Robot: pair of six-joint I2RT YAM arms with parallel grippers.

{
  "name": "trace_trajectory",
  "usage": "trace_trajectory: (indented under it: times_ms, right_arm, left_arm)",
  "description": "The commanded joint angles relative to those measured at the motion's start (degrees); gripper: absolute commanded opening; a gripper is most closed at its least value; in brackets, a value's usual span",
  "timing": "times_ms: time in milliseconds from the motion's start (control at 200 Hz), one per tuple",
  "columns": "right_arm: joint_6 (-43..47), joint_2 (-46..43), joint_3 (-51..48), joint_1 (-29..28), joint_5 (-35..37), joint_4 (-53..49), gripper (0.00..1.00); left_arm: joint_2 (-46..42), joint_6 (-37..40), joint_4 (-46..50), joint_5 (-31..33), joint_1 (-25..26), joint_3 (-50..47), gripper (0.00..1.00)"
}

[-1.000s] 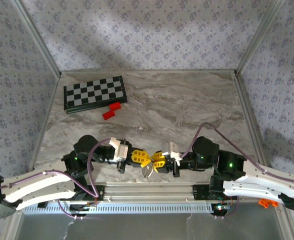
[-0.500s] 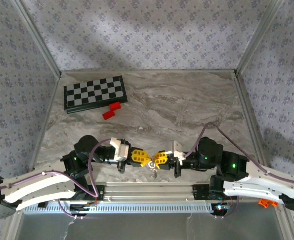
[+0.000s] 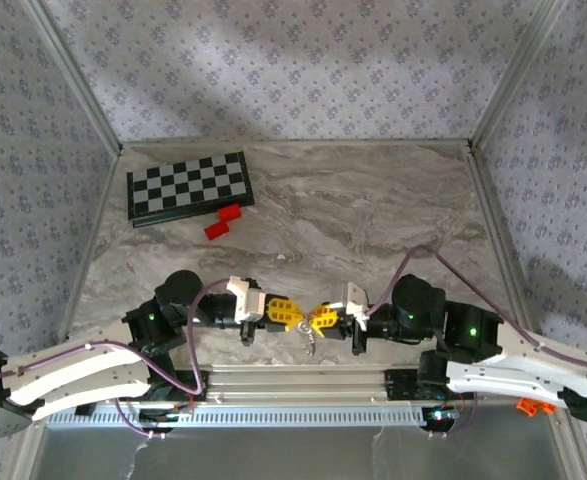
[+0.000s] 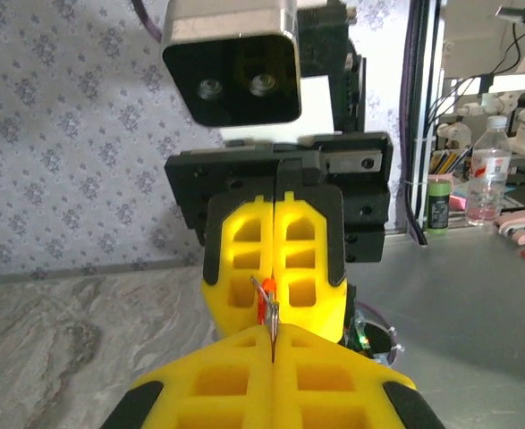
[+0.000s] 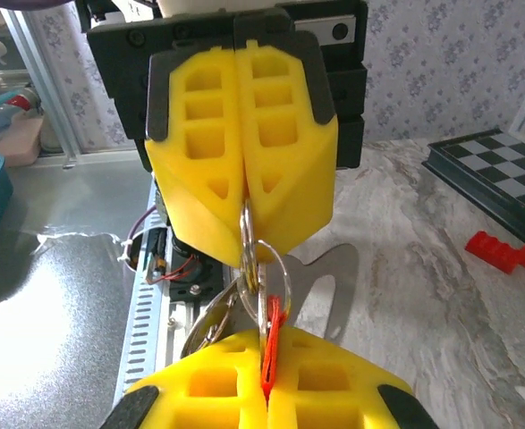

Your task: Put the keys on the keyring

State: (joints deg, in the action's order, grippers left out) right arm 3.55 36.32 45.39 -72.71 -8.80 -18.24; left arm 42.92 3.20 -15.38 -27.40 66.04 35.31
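Note:
Both grippers meet tip to tip above the table's near edge. My left gripper is shut on the thin silvery keyring, whose edge shows between its yellow fingers. My right gripper faces it, shut on a key with a small red piece that sits against the ring. Another silvery key hangs from the ring below the grippers. In the right wrist view the left gripper's fingers pinch the top of the ring.
A black-and-white chessboard lies at the far left, with red blocks just in front of it. An aluminium rail runs along the near edge under the grippers. The patterned walls enclose the marble table.
My right gripper has closed fully on the red key. Both grippers have shifted slightly and drawn closer together, and the ring with its hanging key sits between their tips.

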Motion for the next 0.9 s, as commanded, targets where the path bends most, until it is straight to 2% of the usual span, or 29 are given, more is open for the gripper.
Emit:
trace_trajectory:
  times_ms: [0,170,340,895]
  right_arm:
    - [1.11,-0.74,4.66,-0.50,1.46,-3.41,0.01]
    - [1.28,-0.02,6.97,-0.51,3.86,-6.79,0.00]
    - [1.28,0.41,8.76,-0.50,6.87,-9.64,0.00]
    - [-0.08,8.18,17.30,-0.24,19.71,-27.99,0.00]
  left_arm:
    - [0.61,1.63,1.34,2.61,0.12,1.67,0.00]
    - [1.87,2.10,1.38,3.37,0.16,1.89,0.00]
    - [3.82,4.03,6.06,7.30,0.31,3.61,0.00]
    - [8.47,7.26,12.86,15.64,0.40,6.30,0.00]
